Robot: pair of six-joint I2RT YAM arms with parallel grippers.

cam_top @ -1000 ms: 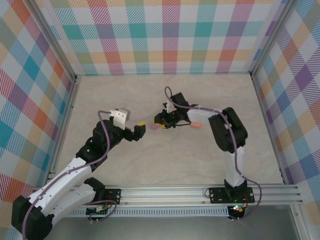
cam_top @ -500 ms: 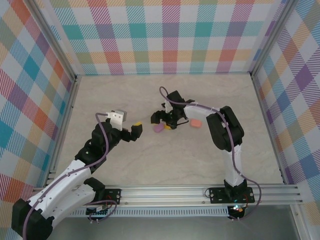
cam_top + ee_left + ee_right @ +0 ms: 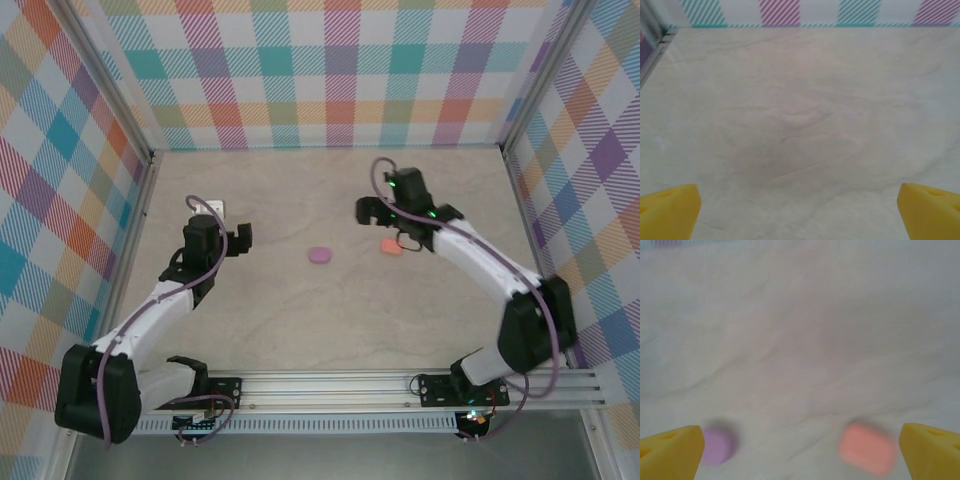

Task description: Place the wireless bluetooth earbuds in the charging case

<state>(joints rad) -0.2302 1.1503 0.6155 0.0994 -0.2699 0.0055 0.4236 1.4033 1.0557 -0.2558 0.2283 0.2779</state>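
Charging cases lie mid-worktop, both sets of fingers released.
Purple charging case (image 3: pixel 320 256) sits near the worktop's centre, salmon charging case (image 3: pixel 391 246) right of it, apart. Left fingers (image 3: pixel 667 212) toward the left edge and right fingers (image 3: pixel 670 452) just beyond the salmon case are spread wide, holding nothing.

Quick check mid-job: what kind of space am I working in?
Probably a purpose-built robot test cell: plaid panel walls box in a marble-look tabletop, and an aluminium mounting rail runs along its near edge.
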